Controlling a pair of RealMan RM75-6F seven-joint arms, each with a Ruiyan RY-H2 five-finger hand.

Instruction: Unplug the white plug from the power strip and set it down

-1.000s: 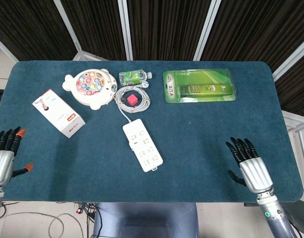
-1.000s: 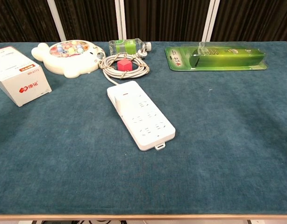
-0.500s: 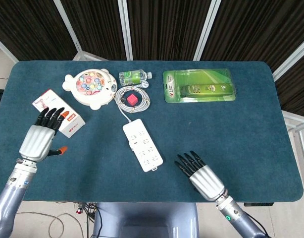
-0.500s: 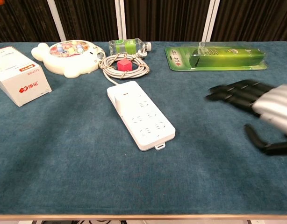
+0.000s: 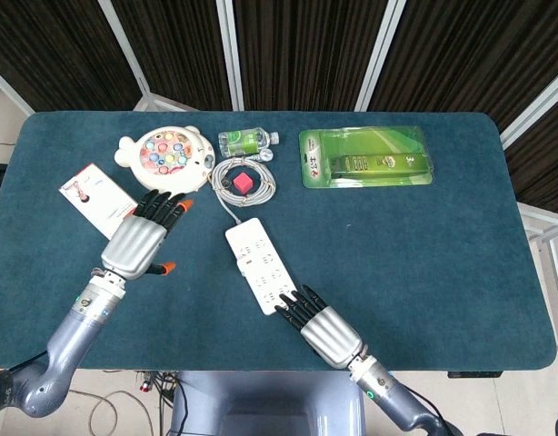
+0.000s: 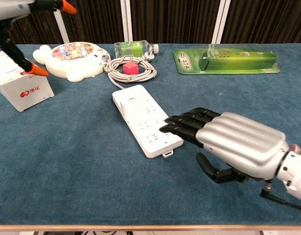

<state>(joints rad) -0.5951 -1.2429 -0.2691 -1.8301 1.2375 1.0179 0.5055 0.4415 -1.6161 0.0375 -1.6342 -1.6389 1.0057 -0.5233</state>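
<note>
Far left on the table [image 5: 424,245]: a white-and-red box [image 5: 90,198], half covered by the left hand [image 5: 138,242]. Half a second back, this hand well to the left near the table's edge; now shifted right and farther in, hovering flat, fingers [image 5: 165,207] straight and slightly spread, holding nothing, orange tips pointing toward the fish-shaped toy [image 5: 168,159]. In the chest view its orange-tipped fingers [image 6: 35,71] and part of its silver palm visible at the top left corner.

Centre: power strip [image 5: 261,266] lying diagonally, untouched in position across the frames. White plug [image 6: 124,104] seated in the far-left end of the strip, a low white block, still plugged in. Coiled grey cord [image 5: 232,174] just beyond, ringed around a small red cube [image 5: 243,182], with a clear bottle [image 5: 245,140] farther back.

Right of centre: right hand [image 5: 326,329], a moment ago apart from the strip on the near right, now moved left, fingers [image 6: 187,123] extended side by side and reaching over the strip's near end; contact or a mere hover hard to tell. Nothing gripped.

Far right: green blister pack [image 5: 366,157], untouched.

Meaning for the task, as a judgement: both hands closing in, probably right to steady the strip, left to take the plug. Pull not yet begun.
</note>
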